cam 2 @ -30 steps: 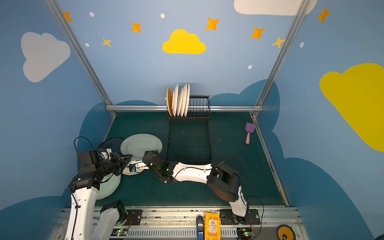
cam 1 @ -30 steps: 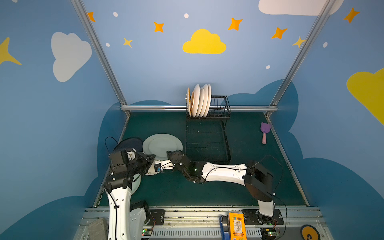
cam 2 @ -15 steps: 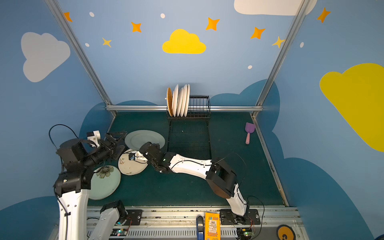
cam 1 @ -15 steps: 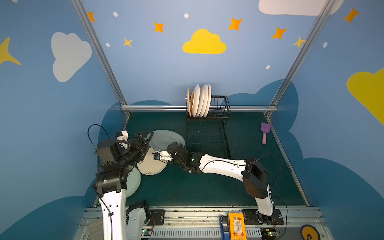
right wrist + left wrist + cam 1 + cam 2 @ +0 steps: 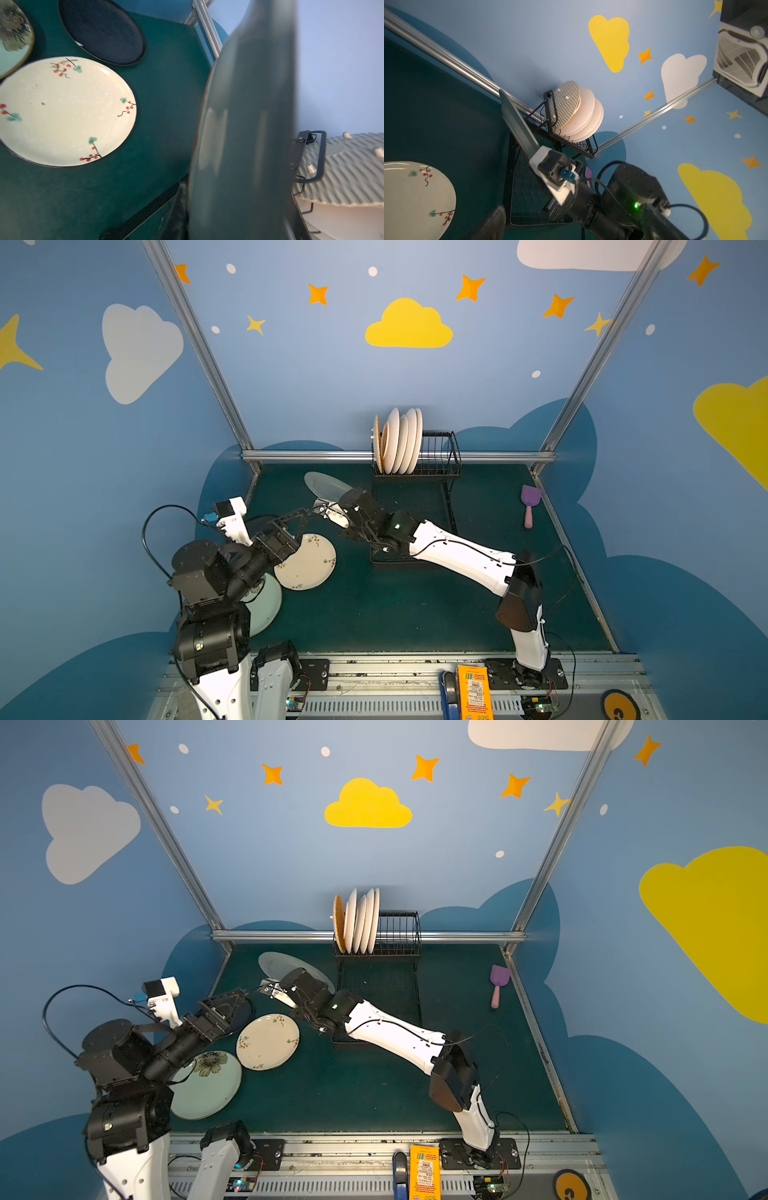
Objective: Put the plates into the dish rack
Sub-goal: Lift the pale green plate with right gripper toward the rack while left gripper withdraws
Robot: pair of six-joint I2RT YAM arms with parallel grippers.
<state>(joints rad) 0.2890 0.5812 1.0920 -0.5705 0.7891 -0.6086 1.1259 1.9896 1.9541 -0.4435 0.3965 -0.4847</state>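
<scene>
My right gripper [image 5: 344, 497] is shut on the near rim of a plain grey-green plate [image 5: 326, 485], holding it tilted above the table, left of the dish rack [image 5: 440, 456]. In the right wrist view that plate [image 5: 245, 135] stands edge-on and fills the middle. Several plates [image 5: 399, 443] stand in the rack's left slots. My left gripper [image 5: 297, 519] hangs open and empty above a navy plate [image 5: 101, 31]. A cream berry-sprig plate [image 5: 268, 1042] and a mint plate with a black flower [image 5: 208, 1085] lie flat on the table.
A purple scoop [image 5: 530, 502] lies near the right wall. An orange box [image 5: 473, 693] stands on the front rail. The rack's flat tray base [image 5: 378, 986] reaches toward the front, under my right arm. The rack's right slots [image 5: 401, 932] hold nothing.
My left gripper has opened and drawn back up and to the left. My right gripper has lifted the grey-green plate off the table and tilted it, moving it toward the rack.
</scene>
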